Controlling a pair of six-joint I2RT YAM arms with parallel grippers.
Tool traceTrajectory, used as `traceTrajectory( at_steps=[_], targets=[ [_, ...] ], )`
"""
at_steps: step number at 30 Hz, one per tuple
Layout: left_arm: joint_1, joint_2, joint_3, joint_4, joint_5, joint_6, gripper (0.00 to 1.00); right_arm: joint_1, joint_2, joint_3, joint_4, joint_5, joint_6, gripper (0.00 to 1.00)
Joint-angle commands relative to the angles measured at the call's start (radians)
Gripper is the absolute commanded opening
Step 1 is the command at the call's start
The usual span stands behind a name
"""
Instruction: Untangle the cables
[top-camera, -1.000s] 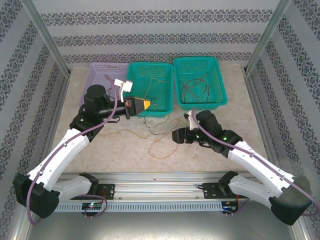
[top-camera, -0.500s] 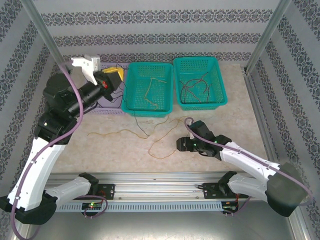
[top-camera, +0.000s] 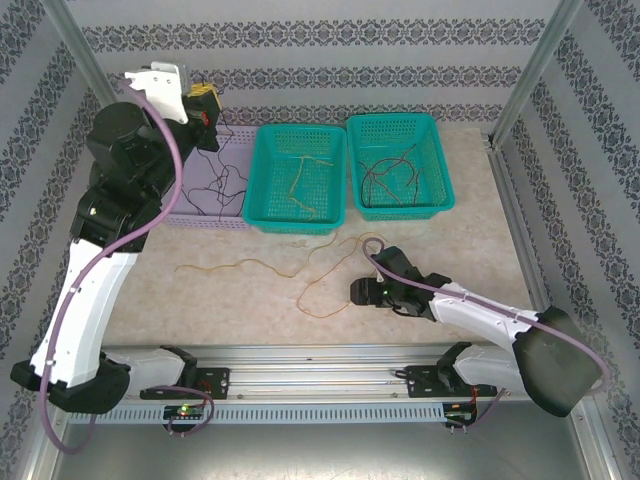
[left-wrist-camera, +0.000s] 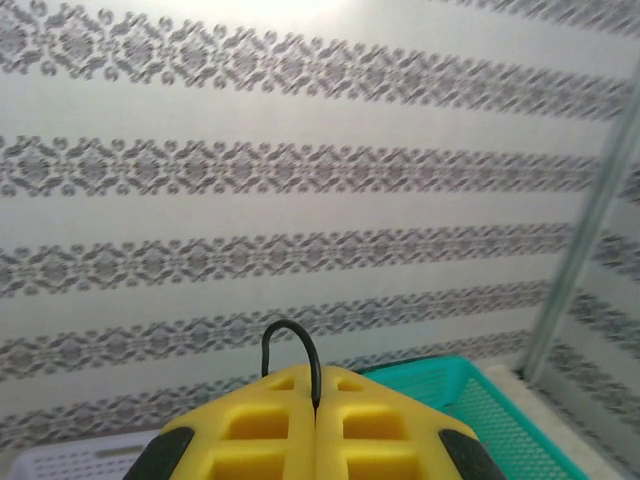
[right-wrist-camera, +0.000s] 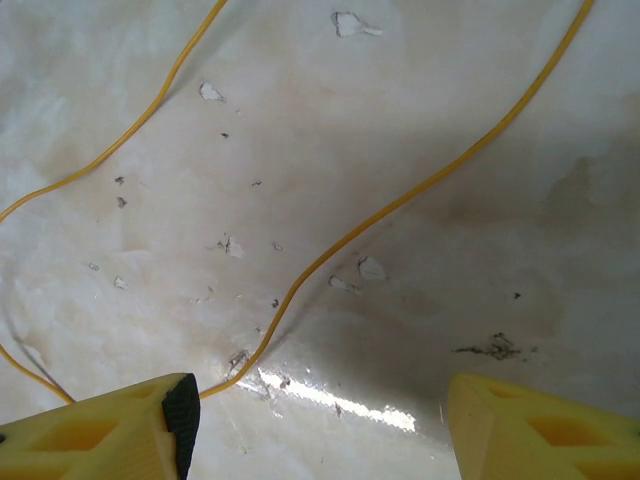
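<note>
The left gripper (left-wrist-camera: 316, 395), raised high, is clamped tight on a black cable (left-wrist-camera: 287, 325) looping out above its fingertips. The right gripper (right-wrist-camera: 320, 430) stands wide open and empty, low over the table (right-wrist-camera: 450, 330); a yellow cable (right-wrist-camera: 400, 200) runs ahead between its fingers.

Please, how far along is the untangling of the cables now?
Done: cables lie in the middle teal basket and the right teal basket. In hand: the left gripper, shut on a black cable, holds it high over the lilac basket. Left: a yellow cable lies loose on the table, the open right gripper low over it.
</note>
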Motion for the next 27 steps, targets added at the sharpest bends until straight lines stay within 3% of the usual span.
traceTrajectory(
  at_steps=[1, 24, 27],
  targets=[
    [0.034, 0.024, 0.017, 0.007, -0.086, 0.067, 0.0, 0.011, 0.015, -0.016, 0.077, -0.013, 0.033, 0.66],
    [0.305, 0.269, 0.077, 0.045, -0.153, -0.08, 0.0, 0.014, 0.209, -0.03, 0.265, -0.007, 0.109, 0.54],
    [0.346, 0.302, 0.081, 0.039, -0.093, -0.126, 0.0, 0.015, 0.238, -0.028, 0.283, -0.01, 0.109, 0.54]
  ],
)
